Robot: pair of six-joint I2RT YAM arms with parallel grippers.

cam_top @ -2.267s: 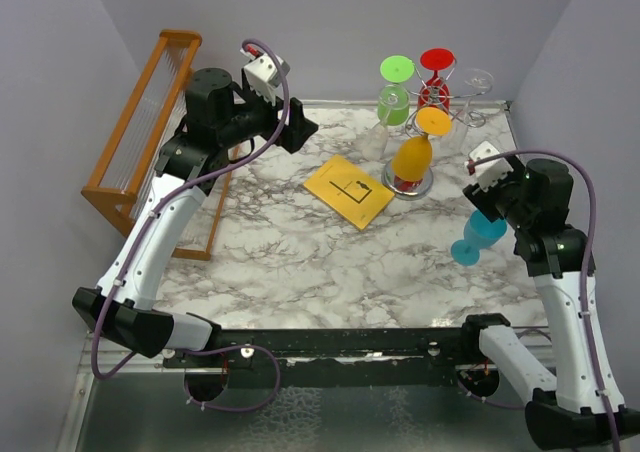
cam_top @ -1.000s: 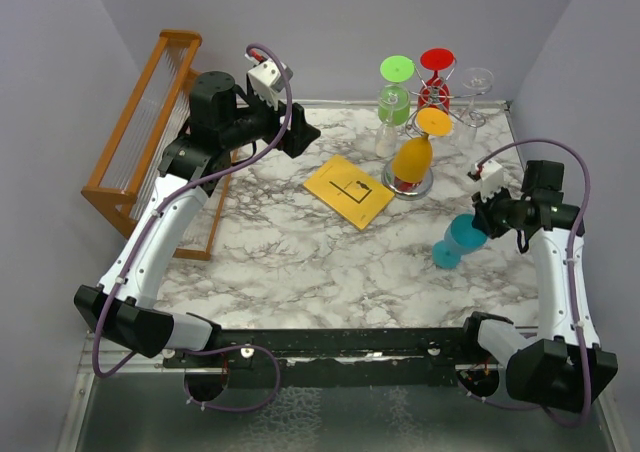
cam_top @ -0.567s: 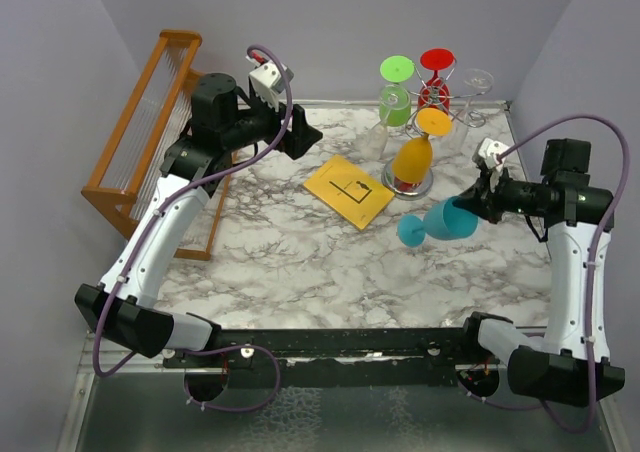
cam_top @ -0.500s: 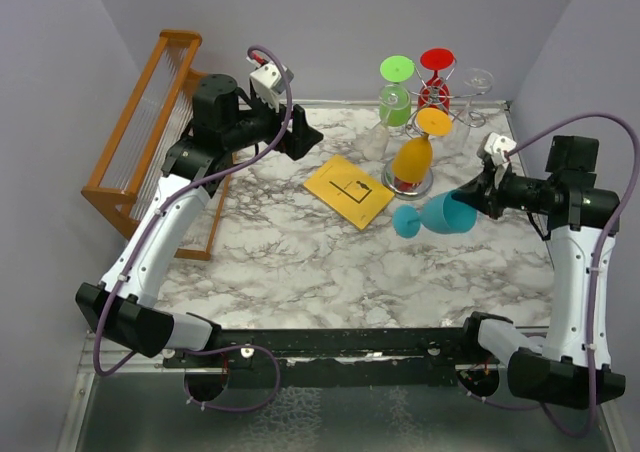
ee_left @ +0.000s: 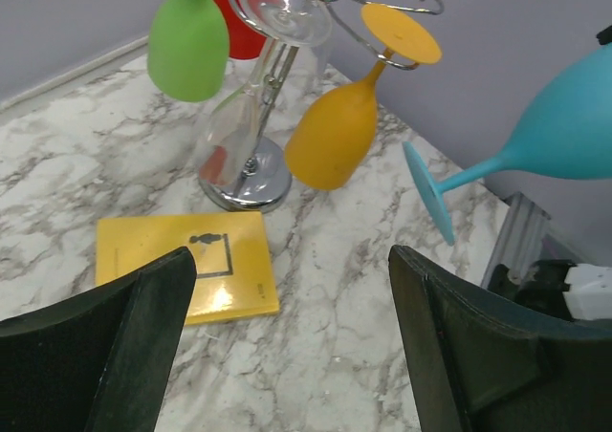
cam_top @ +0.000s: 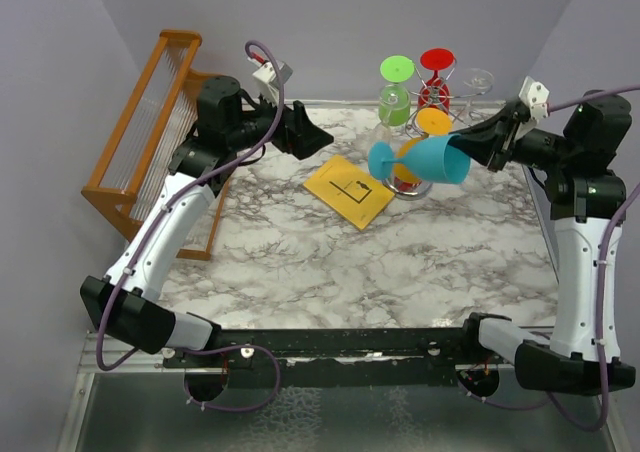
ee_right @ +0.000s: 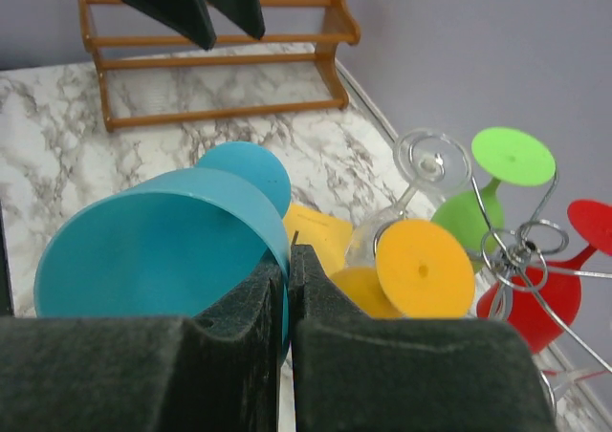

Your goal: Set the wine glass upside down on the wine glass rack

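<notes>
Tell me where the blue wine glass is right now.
Top view: the blue wine glass hangs sideways in the right gripper right of centre, foot pointing left, overlapping the orange glass on the silver rack.

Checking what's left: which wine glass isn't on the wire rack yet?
The blue wine glass, tilted in the right gripper; the others hang upside down on the wine glass rack.
</notes>
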